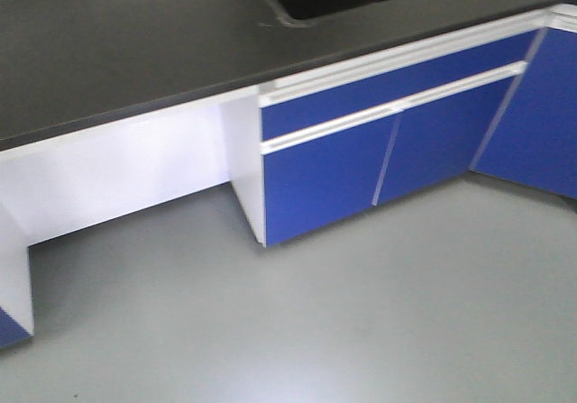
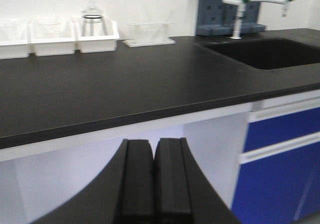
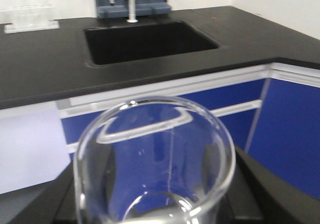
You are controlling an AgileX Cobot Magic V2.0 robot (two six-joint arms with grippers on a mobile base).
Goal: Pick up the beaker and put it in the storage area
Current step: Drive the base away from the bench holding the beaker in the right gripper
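A black worktop carries white bins, a clear rack and a sink with a tap. Blue cabinets stand below it on a grey floor.

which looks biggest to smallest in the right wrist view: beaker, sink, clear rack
1. beaker, largest, but only because it is right at the camera
2. sink
3. clear rack, smallest and farthest

Blue cabinets — grey floor
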